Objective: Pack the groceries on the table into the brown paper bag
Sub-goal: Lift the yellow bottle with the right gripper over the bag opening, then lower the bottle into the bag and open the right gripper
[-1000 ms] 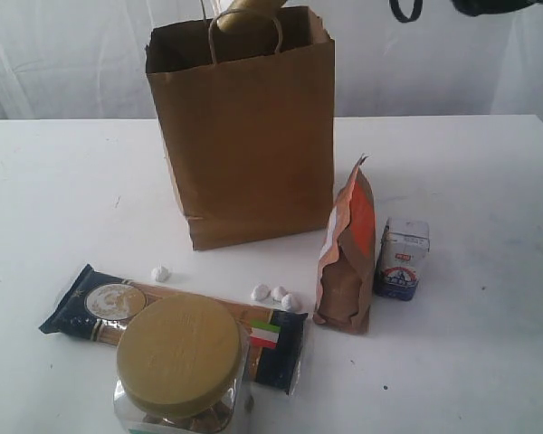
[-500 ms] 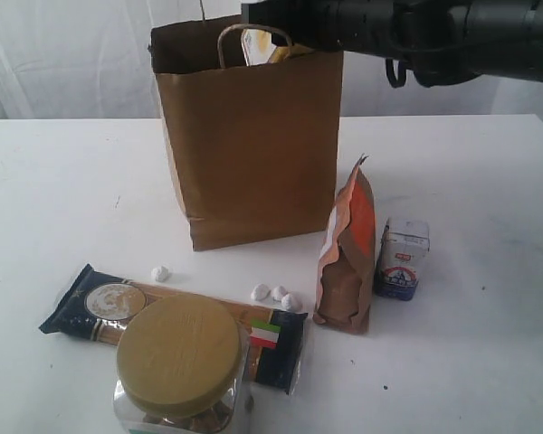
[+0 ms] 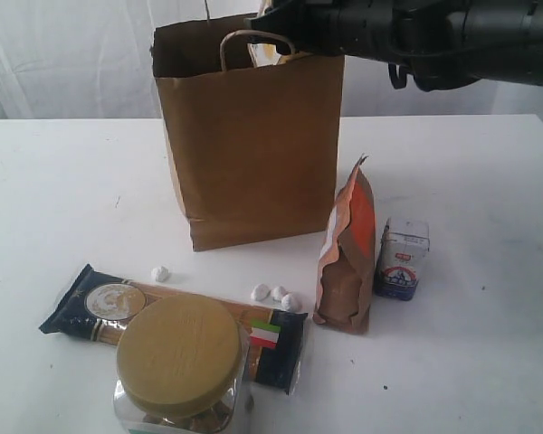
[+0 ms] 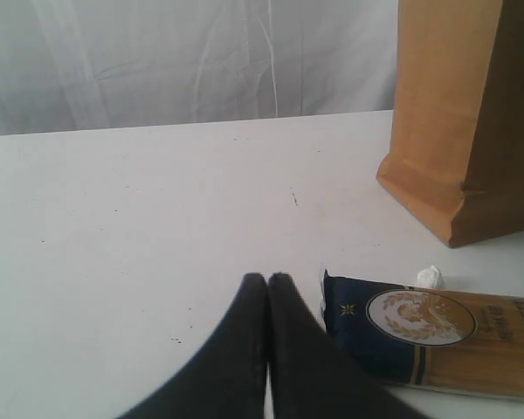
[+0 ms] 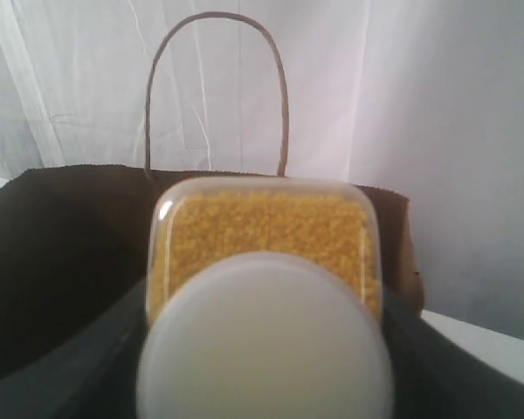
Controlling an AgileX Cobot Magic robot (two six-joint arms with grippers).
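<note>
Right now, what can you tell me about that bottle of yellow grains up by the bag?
The bottle looks like clear plastic with rounded corners, packed with fine yellow grains and closed by a wide round white cap facing the wrist camera. The right end effector clamps it from both sides with dark fingers. It hangs at the open mouth of the brown paper bag, one handle loop rising behind it.

Robot lab setup: plain white table (image 3: 54, 181), white curtain backdrop (image 3: 63, 54), black robot arm (image 3: 462, 32) overhead.

Exterior overlooks the table (image 3: 54, 181); left wrist low, right wrist high, all sharing the brown paper bag (image 3: 253, 154)
</note>
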